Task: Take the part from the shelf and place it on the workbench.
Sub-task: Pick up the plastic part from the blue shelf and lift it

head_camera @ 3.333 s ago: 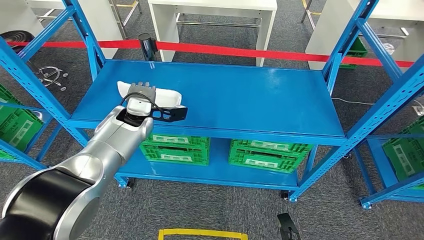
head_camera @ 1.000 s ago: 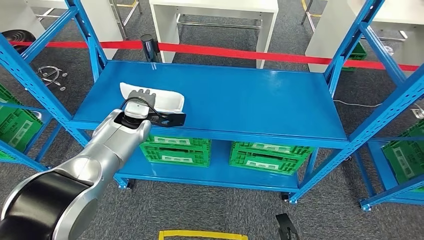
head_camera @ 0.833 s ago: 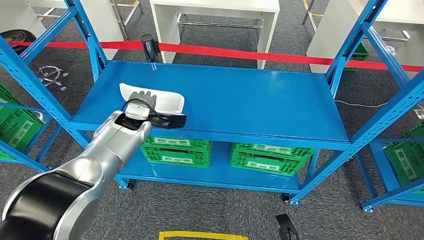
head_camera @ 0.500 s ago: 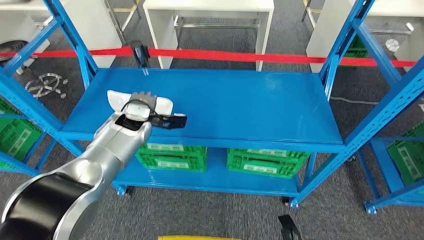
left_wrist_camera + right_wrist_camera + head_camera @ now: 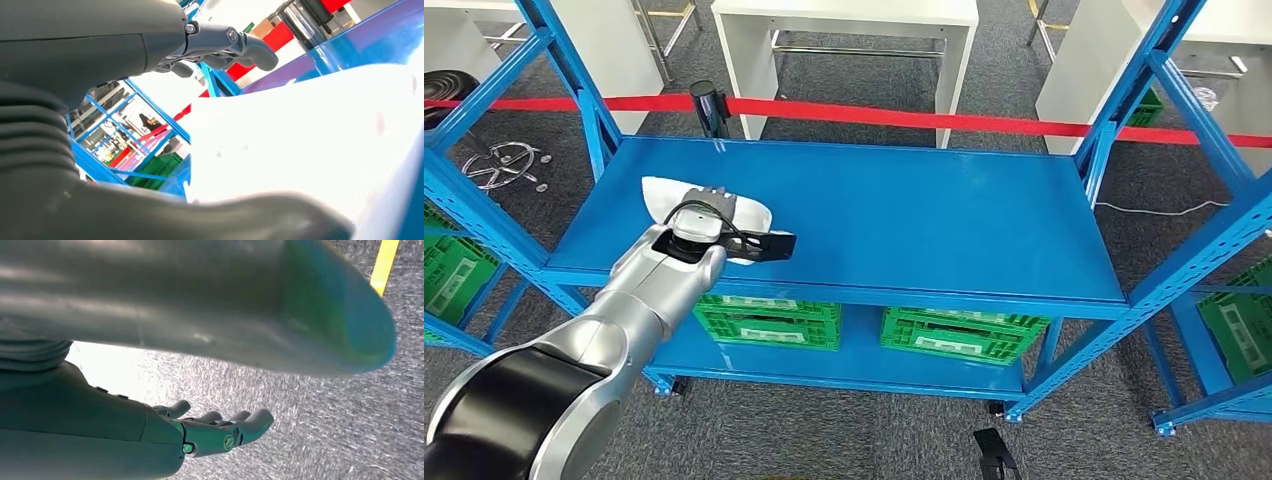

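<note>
On blue shelf [image 5: 904, 215], white part [image 5: 754, 213].

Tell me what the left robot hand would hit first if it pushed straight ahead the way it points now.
Probably the white part on the blue shelf: the left robot hand sits right at it already. Contact can't be confirmed.

Crates: two green slotted plastic crates [image 5: 771, 320] [image 5: 967, 333] stand side by side on the rack's lower level.
Barrier: a red belt [image 5: 904, 119] stretches behind the rack from a black post [image 5: 705, 107].
Tables: white tables [image 5: 845, 35] stand beyond the belt.
Floor: grey carpet [image 5: 844, 430]; a yellow tape line [image 5: 385, 262].
</note>
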Tool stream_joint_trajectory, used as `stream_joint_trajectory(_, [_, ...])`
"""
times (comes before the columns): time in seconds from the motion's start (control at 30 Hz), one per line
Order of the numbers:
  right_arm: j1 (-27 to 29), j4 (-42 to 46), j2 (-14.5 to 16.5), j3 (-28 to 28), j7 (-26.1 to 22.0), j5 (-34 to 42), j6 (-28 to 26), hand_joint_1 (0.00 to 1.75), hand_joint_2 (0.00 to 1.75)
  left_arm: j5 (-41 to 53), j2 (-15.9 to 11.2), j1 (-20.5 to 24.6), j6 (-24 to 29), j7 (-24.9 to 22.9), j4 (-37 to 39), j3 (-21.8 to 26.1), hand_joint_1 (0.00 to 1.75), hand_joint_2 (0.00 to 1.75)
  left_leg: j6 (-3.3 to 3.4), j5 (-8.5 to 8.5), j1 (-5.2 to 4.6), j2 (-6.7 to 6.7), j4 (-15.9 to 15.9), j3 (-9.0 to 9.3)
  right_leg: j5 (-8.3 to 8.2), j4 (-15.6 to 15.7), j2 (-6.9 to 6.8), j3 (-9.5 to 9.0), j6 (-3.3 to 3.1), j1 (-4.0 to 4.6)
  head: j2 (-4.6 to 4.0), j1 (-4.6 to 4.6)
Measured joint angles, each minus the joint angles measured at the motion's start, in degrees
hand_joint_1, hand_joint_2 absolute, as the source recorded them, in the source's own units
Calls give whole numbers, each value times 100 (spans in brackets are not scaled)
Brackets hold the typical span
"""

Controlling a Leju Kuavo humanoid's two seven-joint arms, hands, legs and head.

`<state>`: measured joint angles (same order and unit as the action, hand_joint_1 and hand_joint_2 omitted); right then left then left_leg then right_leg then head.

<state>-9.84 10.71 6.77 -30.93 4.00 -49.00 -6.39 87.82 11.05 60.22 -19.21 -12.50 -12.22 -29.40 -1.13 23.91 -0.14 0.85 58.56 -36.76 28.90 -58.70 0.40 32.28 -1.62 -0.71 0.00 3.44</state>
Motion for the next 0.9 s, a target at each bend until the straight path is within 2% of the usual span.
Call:
stream_joint_trajectory(0.07, [-12, 0, 1, 0, 0, -2, -2, 0, 0, 0, -1, 0, -5, 7, 0, 0, 0, 175, 19, 8, -2, 6, 1, 2, -3, 25, -6, -17, 8, 0, 0, -1])
stream_joint_trajectory(0.3, [-17, 0, 3, 0, 4, -36, 2, 0, 0, -1, -11, 1, -22, 1, 0, 0, 0, 175, 57, 12, -12, 4, 9, 3, -17, 48, -7, -28, 97, -9, 0, 1])
stream_joint_trajectory(0.9, [-38, 0, 3, 0, 9, -104, 36, 0, 0, -7, -73, 1, -51, -30, 0, 0, 0, 175, 61, 2, -1, 1, 4, 11, -20, 39, -8, -28, 103, 6, 0, 1])
